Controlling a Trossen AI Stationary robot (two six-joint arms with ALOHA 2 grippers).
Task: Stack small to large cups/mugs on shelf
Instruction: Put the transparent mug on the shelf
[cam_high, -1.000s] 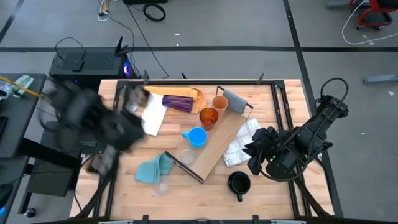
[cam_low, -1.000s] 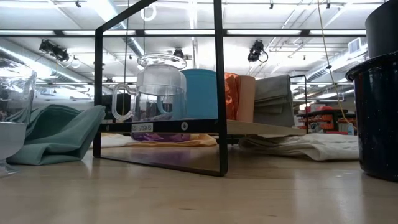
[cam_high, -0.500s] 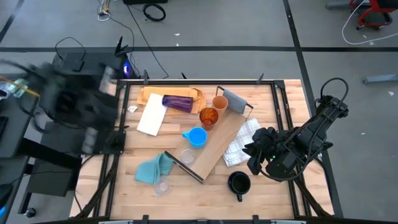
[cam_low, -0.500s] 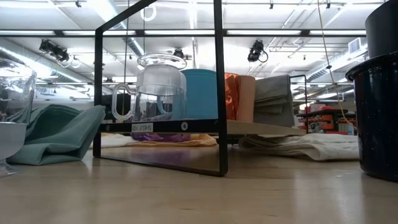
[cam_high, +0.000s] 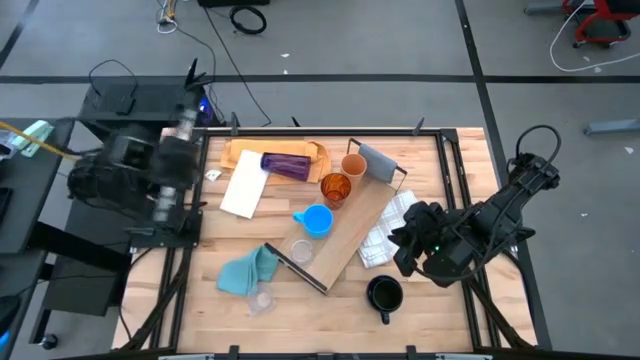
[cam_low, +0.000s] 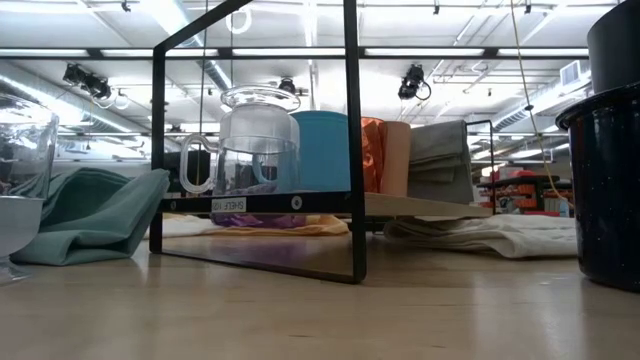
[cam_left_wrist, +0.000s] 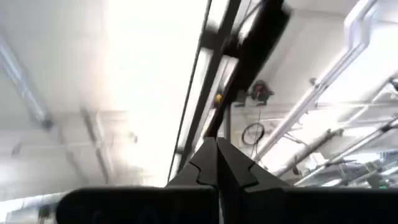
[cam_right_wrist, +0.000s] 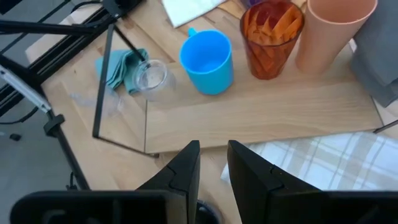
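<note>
Lying diagonally across the middle of the table, the shelf (cam_high: 345, 232) is carrying four vessels in a row: a clear cup (cam_high: 301, 250) at its near end, the light blue mug (cam_high: 317, 221) next, the amber translucent cup (cam_high: 335, 187) after it, and the tan cup (cam_high: 354, 165) close to the grey end panel (cam_high: 374, 162) at the far end. The purple tumbler (cam_high: 286, 165) is lying on its side off the shelf, on the tan paper sheet (cam_high: 275, 156) near the table's far edge. The dark mug (cam_high: 384, 295) is standing on the bare wood by the near edge — beside the shelf's near end, on the right. A second clear cup (cam_high: 261, 298) is sitting toward the near-left corner, just beside the teal cloth (cam_high: 247, 271), and the white checked cloth (cam_high: 388, 228) is spreading out along the shelf's right side.

The right gripper (cam_right_wrist: 212, 163) is hovering over the right part of the table above the checked cloth, holding nothing, its fingers standing slightly parted. The left gripper (cam_left_wrist: 217, 163) is sitting off the table's left edge — pointing up at the ceiling, fingers pressed together and empty.
</note>
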